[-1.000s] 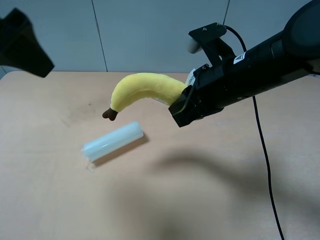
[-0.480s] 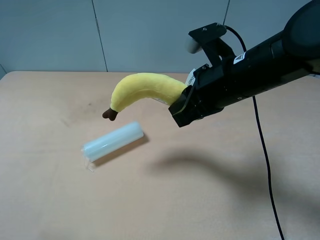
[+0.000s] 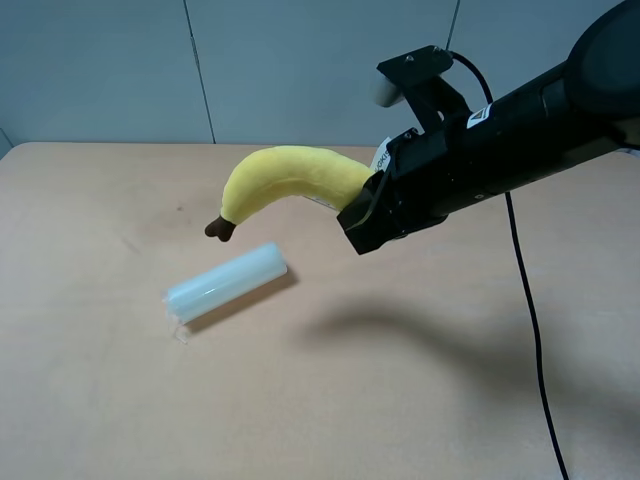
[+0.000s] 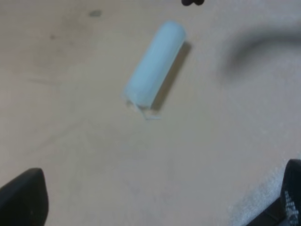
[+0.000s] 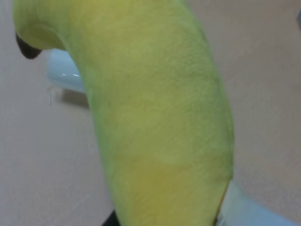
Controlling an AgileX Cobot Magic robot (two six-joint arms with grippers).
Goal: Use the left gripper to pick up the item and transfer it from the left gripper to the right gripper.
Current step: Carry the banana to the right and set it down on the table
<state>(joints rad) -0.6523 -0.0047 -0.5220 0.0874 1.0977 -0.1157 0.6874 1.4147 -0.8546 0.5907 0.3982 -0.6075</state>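
Observation:
The yellow plush banana [image 3: 285, 175] hangs in the air above the table, its dark brown stem tip [image 3: 220, 229] pointing down and left. My right gripper [image 3: 366, 206] is shut on the banana's tag end, next to the white tag [image 3: 381, 158]. In the right wrist view the banana [image 5: 155, 108] fills the frame, with the tag [image 5: 240, 207] beside it. My left gripper [image 4: 157, 202] is out of the exterior view. In the left wrist view its two dark fingertips [image 4: 23, 197] stand far apart with nothing between them, high above the table.
A translucent pale cylinder roll [image 3: 226, 283] lies on the tan table [image 3: 120, 400] below the banana. It also shows in the left wrist view [image 4: 155, 63] and the right wrist view [image 5: 63, 70]. A thin black cable [image 3: 530, 320] hangs from the right arm.
The left arm, seen at the upper left a second ago, has withdrawn out of the exterior view. The right gripper and the banana have not moved.

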